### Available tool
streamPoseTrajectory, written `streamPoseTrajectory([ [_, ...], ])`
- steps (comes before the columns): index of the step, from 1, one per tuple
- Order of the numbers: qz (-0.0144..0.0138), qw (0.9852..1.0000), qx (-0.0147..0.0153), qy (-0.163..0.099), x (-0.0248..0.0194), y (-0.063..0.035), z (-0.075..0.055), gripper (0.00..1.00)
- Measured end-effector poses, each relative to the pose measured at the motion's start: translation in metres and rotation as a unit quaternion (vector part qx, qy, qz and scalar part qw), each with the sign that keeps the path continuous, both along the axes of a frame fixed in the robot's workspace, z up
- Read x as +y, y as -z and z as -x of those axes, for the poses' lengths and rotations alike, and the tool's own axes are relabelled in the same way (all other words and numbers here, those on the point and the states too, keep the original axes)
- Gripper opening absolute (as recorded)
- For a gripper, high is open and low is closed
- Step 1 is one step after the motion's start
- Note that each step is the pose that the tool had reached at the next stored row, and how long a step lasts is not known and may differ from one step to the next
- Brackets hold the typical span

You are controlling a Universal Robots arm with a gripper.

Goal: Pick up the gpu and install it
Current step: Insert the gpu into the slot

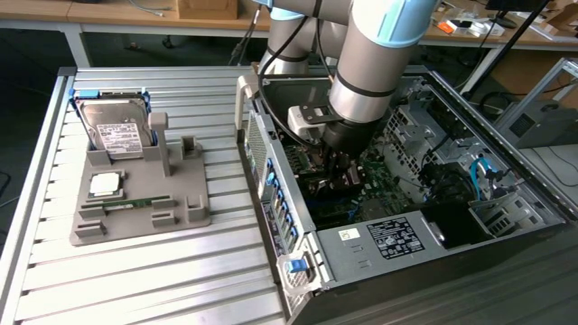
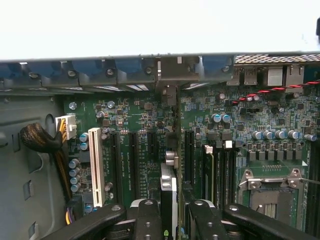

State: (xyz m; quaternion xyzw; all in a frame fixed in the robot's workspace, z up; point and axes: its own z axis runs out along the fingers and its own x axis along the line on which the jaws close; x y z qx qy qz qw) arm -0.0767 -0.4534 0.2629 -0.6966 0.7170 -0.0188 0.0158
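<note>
The tool (image 2: 172,222) is down inside the open computer case (image 1: 361,250) on the desk (image 1: 135,271). Its fingers (image 2: 149,220) are clamped on the gpu (image 2: 169,182), which stands on edge over the motherboard (image 2: 145,120) — long black slots (image 2: 134,160) to one side, memory slots (image 2: 220,170) to the other, its metal end reaching toward the case's rear wall (image 2: 100,67). Whether the card's lower edge has entered a slot is hidden by the card itself. This looks like the seating step, and doing it well is a matter of squareness. The card should be upright and parallel to the slots, with the bracket end lined up on the rear opening, so the push goes straight down and evenly along its length. A tilt or sideways offset would likely jam the edge against the slot's lip — or knock the small capacitors (image 2: 220,118) nearby. The grip should be firm without twisting.
</note>
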Motion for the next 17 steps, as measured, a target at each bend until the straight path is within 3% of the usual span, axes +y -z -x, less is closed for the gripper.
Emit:
streamPoseTrajectory([
  [17, 0.0, 1.0, 0.0, 0.0, 0.0009, 0.0026, 0.0, 0.27],
])
